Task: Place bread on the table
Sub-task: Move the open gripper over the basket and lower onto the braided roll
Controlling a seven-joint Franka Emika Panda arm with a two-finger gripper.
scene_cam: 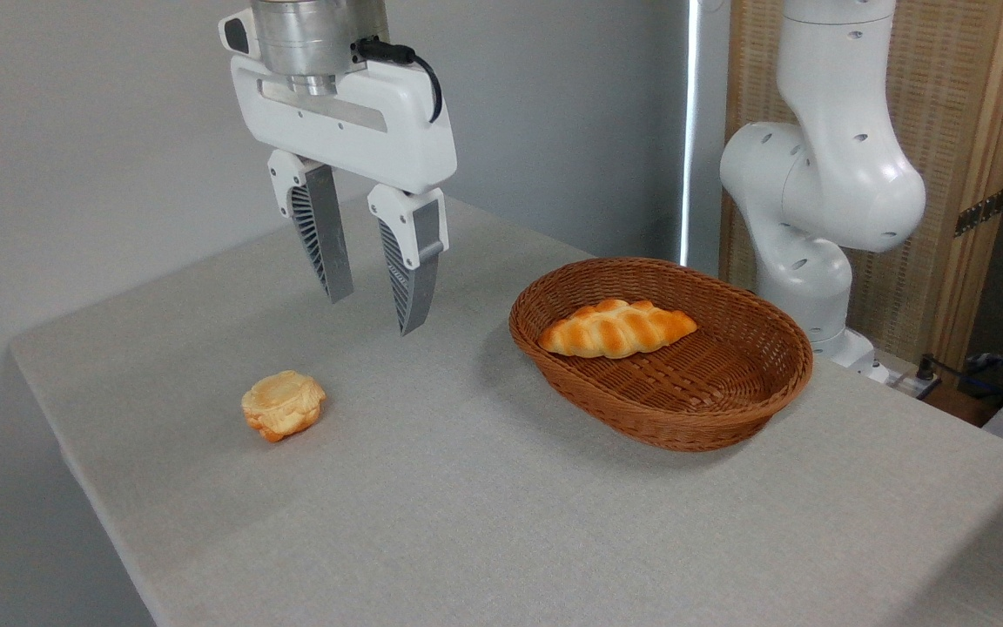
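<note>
Bread (616, 328) lies inside the wicker basket (732, 409), toward its left end: long braided loaf, golden-orange, paler creases, pointed tips. Basket sits on the grey cloth table (484, 496). Gripper (374, 306) hangs above the table left of the basket, jaws apart, empty. Small round pale pastry (283, 404) rests on the cloth below it. No legible writing seen.

1. The bread (616, 329) is golden-orange with paler braided creases
2. The basket (754, 396) is brown woven wicker
3. The table (501, 505) is light grey cloth
4. The puff pastry (283, 404) is pale yellow, browner at its edges
5. The gripper (377, 305) has a white body and grey ribbed fingers (323, 235)
</note>
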